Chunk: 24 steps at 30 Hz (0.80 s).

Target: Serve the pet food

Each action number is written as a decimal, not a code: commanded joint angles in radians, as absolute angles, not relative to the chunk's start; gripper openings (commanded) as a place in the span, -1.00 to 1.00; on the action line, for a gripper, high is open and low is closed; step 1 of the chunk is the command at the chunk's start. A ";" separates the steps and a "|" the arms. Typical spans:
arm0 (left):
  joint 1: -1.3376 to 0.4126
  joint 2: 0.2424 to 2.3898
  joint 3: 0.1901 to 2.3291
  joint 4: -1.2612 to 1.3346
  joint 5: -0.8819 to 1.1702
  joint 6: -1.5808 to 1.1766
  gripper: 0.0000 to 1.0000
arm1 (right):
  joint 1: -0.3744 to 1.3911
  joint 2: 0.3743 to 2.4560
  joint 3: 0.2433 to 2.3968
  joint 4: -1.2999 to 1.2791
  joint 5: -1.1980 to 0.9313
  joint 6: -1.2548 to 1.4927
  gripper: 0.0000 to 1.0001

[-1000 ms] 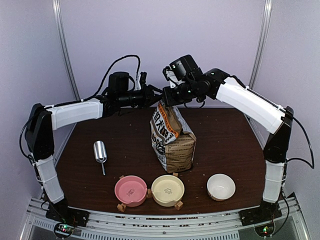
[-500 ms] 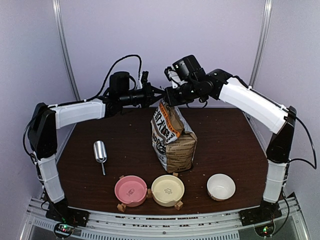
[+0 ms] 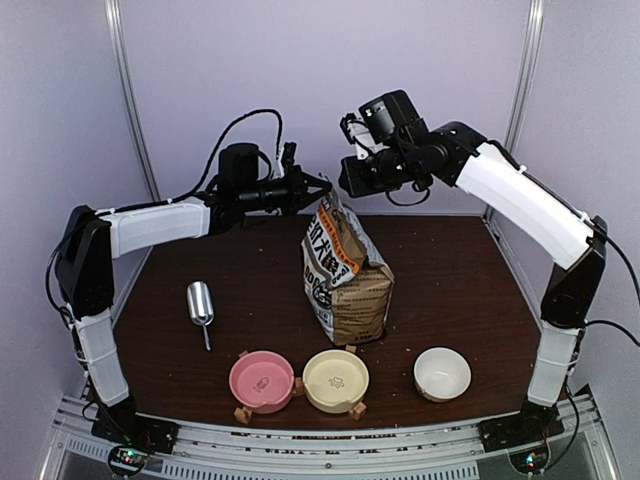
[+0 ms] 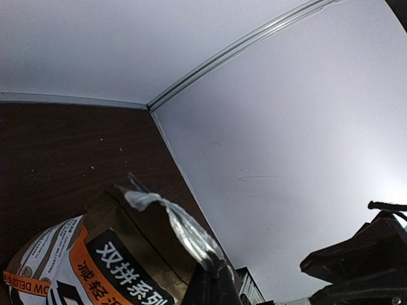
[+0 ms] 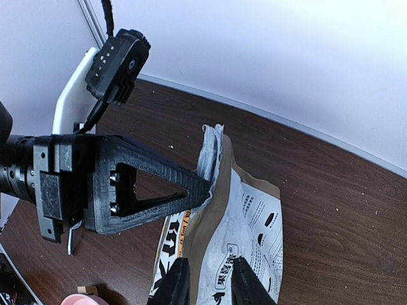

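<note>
The kraft-brown bag (image 3: 345, 275) stands upright mid-table. My left gripper (image 3: 325, 190) is shut on the crumpled silvery top edge of the bag (image 4: 172, 219), its fingertips (image 4: 213, 279) pinched together on the foil. In the right wrist view the left gripper (image 5: 205, 188) grips that edge from the left side. My right gripper (image 3: 346, 185) hovers just above and right of the bag top, open, nothing between its jaws. Below the right gripper (image 5: 210, 265) lies the bag's printed face (image 5: 254, 216). The pet food itself is hidden from view.
A shiny metal scoop (image 3: 201, 303) lies left of the bag. Near the front edge stand a pink bowl (image 3: 262, 380), a cream bowl (image 3: 336, 380) and a white bowl (image 3: 442, 373). Walls close in the table's back and sides.
The left gripper closed on the bag's top edge. The right gripper let go of the bag top, opened, and lifted up and to the right.
</note>
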<state>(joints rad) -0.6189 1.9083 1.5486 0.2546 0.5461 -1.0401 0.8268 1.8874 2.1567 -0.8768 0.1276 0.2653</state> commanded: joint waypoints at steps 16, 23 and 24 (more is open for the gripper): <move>-0.614 1.862 1.559 0.243 0.520 -0.986 -1.00 | 0.849 1.974 2.240 -0.915 0.102 0.205 -0.50; -0.615 1.861 1.559 0.240 0.520 -0.983 -1.00 | 0.849 1.985 2.241 -0.921 0.144 0.211 -0.63; -0.614 1.861 1.560 0.239 0.520 -0.983 -1.00 | 0.849 1.985 2.241 -0.921 0.150 0.213 -0.65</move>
